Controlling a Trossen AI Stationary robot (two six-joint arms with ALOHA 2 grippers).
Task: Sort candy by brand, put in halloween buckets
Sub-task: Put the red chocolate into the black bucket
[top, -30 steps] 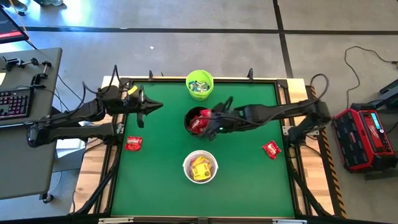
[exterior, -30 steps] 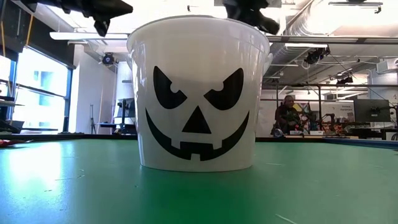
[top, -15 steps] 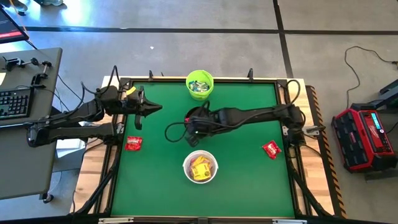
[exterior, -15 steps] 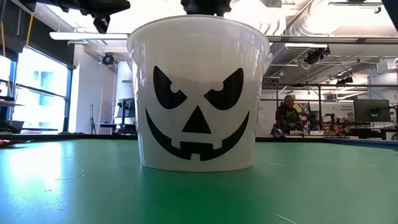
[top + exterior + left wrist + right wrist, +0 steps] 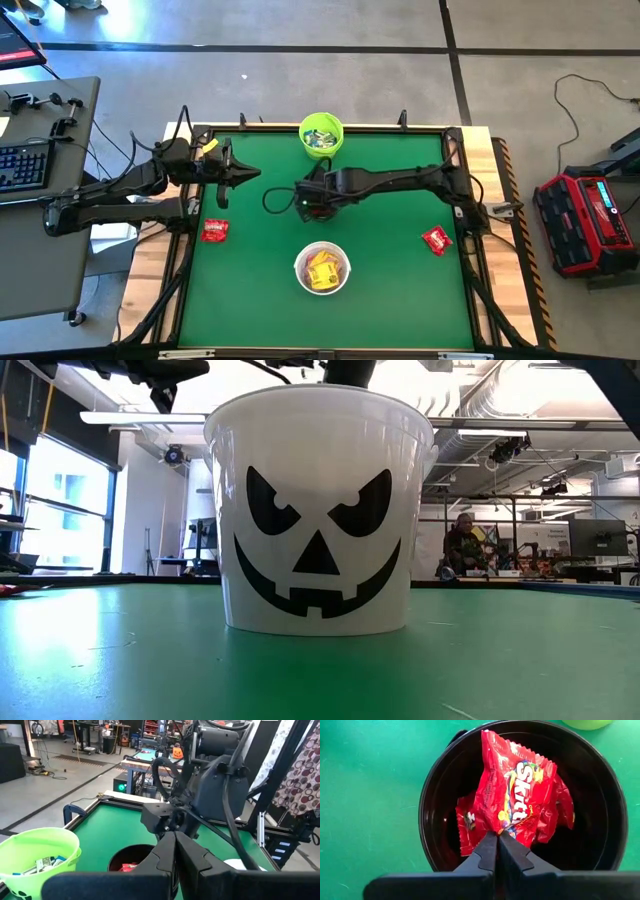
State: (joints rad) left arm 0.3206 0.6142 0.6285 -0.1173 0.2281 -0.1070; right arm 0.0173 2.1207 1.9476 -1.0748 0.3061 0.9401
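Note:
My right gripper is shut on a red candy packet over the mouth of the black bucket, where more red packets lie. The high view shows that bucket almost covered by my right arm. The lime green bucket, holding pale packets, stands at the far edge. The white bucket, with yellow packets in it, stands nearer the front. Two red packets lie on the green table, one at the left and one at the right. My left gripper hovers shut at the far left, holding nothing. My right gripper pinches the red packet's near edge between its two fingertips. The fingers slant down from the table's right side. The packet hangs past the fingertips, lifted clear, over the black bucket's opening and the red packets inside it.
The white bucket's black grinning face fills the low view. A raised frame borders the table. A person sits far off in the room behind. Open green surface lies left and right of the white bucket.
My right gripper has gone toward the table's left edge and sunk lower, tipping further downward, and now stands over the black bucket. My left arm has kept still.

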